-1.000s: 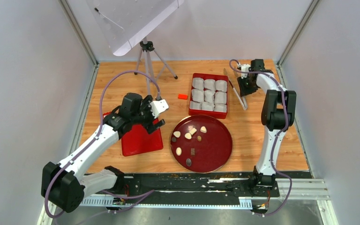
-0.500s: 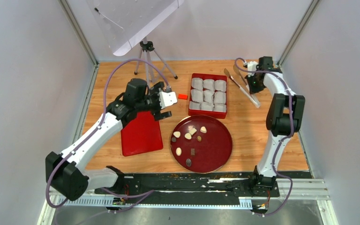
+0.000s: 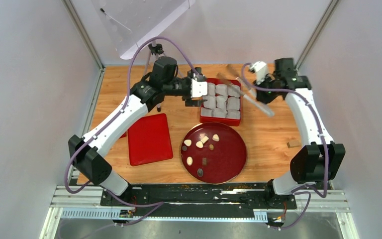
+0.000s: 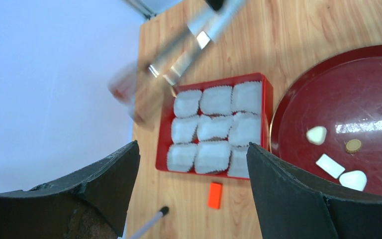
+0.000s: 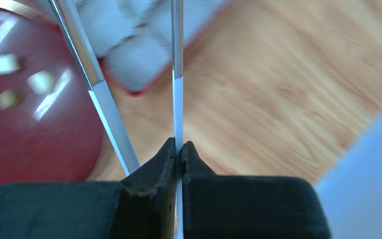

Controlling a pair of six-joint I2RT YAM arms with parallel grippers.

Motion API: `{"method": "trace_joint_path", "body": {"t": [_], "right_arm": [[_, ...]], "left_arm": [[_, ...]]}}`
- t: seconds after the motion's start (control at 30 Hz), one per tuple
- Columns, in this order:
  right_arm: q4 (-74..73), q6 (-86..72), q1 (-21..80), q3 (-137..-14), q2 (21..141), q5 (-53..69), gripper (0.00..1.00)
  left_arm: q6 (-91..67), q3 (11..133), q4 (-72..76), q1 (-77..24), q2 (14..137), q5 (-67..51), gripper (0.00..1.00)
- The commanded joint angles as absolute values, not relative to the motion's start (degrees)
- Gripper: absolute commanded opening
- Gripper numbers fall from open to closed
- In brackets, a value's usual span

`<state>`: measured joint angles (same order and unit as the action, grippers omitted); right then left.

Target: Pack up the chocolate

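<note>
The chocolate (image 3: 205, 140), several small cream and dark brown pieces, lies on a round dark red plate (image 3: 231, 159). Some pieces show in the left wrist view (image 4: 317, 134). A red box (image 3: 221, 118) holds white paper cups (image 3: 222, 90) behind the plate. My left gripper (image 3: 195, 92) is open and empty, hovering by the box's left edge; the left wrist view (image 4: 193, 147) looks down on the box (image 4: 265, 99). My right gripper (image 3: 264, 95) is shut on one arm of metal tongs (image 3: 243, 94), held in the air over the box's right side. The right wrist view shows the grip (image 5: 178, 145) on the tongs (image 5: 177, 74).
A red lid (image 3: 149, 139) lies flat left of the plate. A small orange-red block (image 4: 215, 194) lies on the wood beside the box. A tripod (image 3: 155, 50) stands at the back, one leg tip (image 4: 151, 219) near my left gripper. A small wooden piece (image 3: 293, 144) lies far right.
My left arm swung from above the red lid up and right to the box's left edge. My right arm lifted the tongs off the table and carried them left over the box.
</note>
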<state>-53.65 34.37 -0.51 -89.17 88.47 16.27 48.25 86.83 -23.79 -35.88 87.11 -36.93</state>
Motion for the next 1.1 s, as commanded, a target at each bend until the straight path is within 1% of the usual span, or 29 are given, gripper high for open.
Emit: {"method": "trace_joint_path", "body": {"t": [0.0,0.07,0.2,0.37,0.43,0.57,0.67,0.77,0.87,0.93,1.07], "right_arm": [[-61.55,38.29,8.99,-85.55,85.41,23.28,0.00],[-62.96,38.39,10.57,-86.83,86.22,24.79,0.00],[-65.32,39.55,13.77,-91.14,88.33,25.90,0.00],[-67.06,42.33,18.06,-94.67,89.52,26.24,0.00],[-66.64,42.85,19.33,-94.63,89.24,25.77,0.00],[-65.57,44.00,21.64,-92.79,88.15,23.45,0.00],[-65.25,44.47,22.06,-92.04,87.32,22.65,0.00],[-65.19,44.56,22.00,-91.78,86.69,22.12,0.00],[-65.04,44.72,22.06,-91.71,86.57,21.68,0.00],[-64.94,44.74,22.06,-91.83,86.49,21.46,0.00],[-64.65,44.42,22.06,-92.51,86.48,21.96,0.00]], "left_arm": [[57.69,95.35,-37.36,-36.64,89.67,-42.36,0.85],[63.34,96.12,-43.24,-36.66,90.58,-41.45,0.82],[68.26,96.42,-49.58,-36.68,91.76,-39.37,0.75],[69.36,95.99,-49.77,-36.67,92.24,-35.94,0.66],[68.45,94.83,-47.89,-36.65,91.88,-34.15,0.63],[69.08,94.93,-49.07,-36.67,91.84,-32.47,0.55],[71.68,96.32,-54.33,-36.68,92.74,-31.42,0.48],[73.51,98.52,-59.77,-36.61,94.22,-30.41,0.38],[74.36,100.79,-64.28,-36.60,95.61,-30.27,0.34],[74.65,101.68,-65.99,-36.58,96.34,-30.48,0.30],[74.15,102.04,-66.13,-36.57,97.30,-31.76,0.20]]}}
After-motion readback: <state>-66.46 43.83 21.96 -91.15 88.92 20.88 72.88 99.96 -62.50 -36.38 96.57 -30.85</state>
